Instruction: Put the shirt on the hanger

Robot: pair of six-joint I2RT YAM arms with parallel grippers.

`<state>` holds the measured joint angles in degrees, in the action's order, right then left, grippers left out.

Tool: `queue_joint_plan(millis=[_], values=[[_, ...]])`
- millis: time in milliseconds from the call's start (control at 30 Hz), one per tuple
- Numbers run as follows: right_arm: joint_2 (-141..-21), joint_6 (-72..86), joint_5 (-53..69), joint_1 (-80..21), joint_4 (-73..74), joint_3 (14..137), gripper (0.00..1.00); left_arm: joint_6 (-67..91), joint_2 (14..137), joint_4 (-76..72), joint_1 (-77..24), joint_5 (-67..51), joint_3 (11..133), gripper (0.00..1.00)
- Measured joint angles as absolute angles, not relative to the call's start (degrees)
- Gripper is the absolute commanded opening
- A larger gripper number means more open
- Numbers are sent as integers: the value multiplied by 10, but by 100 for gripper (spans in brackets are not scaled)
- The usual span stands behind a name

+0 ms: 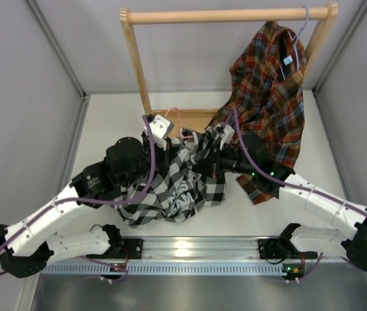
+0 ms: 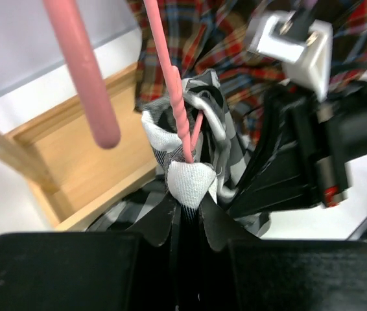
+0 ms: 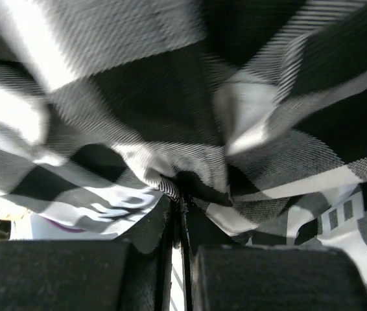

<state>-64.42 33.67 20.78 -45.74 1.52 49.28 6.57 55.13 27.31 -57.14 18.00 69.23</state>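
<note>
Task looks midway. The checked shirt (image 1: 174, 184) is held bunched above the counter (image 1: 106, 116) between both arms. The left end effector (image 2: 187, 207) is clenched on its collar, where the pink hanger (image 2: 181, 116) pokes through. The right end effector (image 3: 180, 194) pinches fabric. The shoulders appear not yet seated. The wooden rack (image 1: 225, 14) carries a plaid shirt (image 1: 271, 97).

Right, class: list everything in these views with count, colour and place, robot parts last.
shirt: 1, black-and-white checked, centre
hanger: 1, pink, wire entering the shirt's bunched fabric
rack: 1, wooden, far side
plaid shirt: 1, red, hanging from rack, right end
blue hanger: 1, light blue, hooked on rack, carrying plaid shirt
table: 1, white, under everything
left gripper: 1, black, shut on shirt
right gripper: 1, black, shut on shirt
</note>
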Motion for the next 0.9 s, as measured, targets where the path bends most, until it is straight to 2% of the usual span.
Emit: queue_joint_plan(millis=[33,67,100,133,267,400,533,633,767,900], values=[[-644,340,207,-458,8,482,0,68,552,267,-567,167,695,0],[-641,341,205,-457,2,474,6,70,552,262,-560,151,697,0],[-637,341,202,-457,1,469,13,73,553,258,-547,130,697,0],[-628,339,199,-457,2,465,28,77,555,256,-532,109,697,0],[-543,311,189,-452,35,454,45,100,577,218,-440,-8,695,0],[-419,257,174,-435,107,454,61,106,579,155,-390,-110,651,0],[-325,194,156,-432,214,472,71,93,579,116,-382,-252,598,0],[-294,145,154,-430,274,518,72,76,581,97,-382,-357,576,0],[-317,102,191,-430,292,579,72,65,599,77,-382,-479,574,0],[-391,86,266,-430,273,608,71,59,623,64,-386,-585,574,0]])
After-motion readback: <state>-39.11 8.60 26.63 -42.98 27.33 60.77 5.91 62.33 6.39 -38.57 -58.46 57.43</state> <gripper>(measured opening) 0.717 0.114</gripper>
